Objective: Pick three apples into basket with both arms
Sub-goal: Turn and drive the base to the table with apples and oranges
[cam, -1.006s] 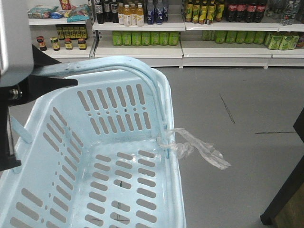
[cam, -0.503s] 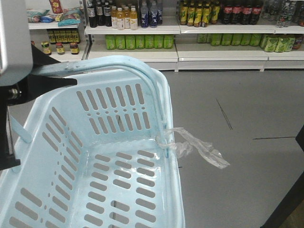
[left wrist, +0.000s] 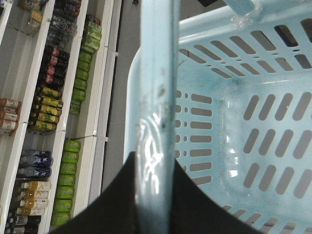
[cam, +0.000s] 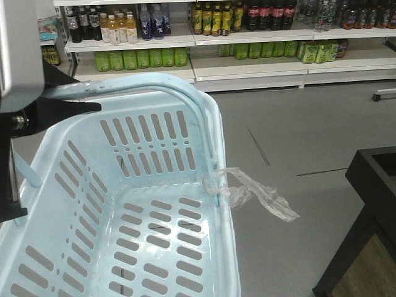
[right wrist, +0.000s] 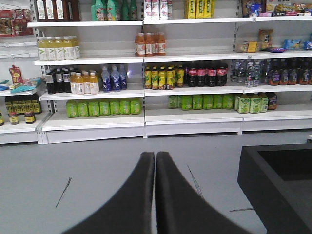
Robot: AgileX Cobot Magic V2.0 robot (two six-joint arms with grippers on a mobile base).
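The left gripper (left wrist: pixel 154 171) pinches the basket (cam: pixel 148 102) by its handle (left wrist: pixel 157 73). The right gripper (right wrist: pixel 155 163) is pressed together, empty, free to pick, with no apples in sight.

Pale blue slotted basket (cam: pixel 230 260), hoop handle (cam: pixel 154 83) (clear strip (cam: pixel 260 195) tied on) in the left tool (left wrist: pixel 155 163).

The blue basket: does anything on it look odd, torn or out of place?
Yes. A crumpled clear plastic strip is knotted to the rim of the basket beside the foot of the handle and trails loose outside, over the floor. The handle also shows dark scuffs. Nothing looks cracked or spilled.
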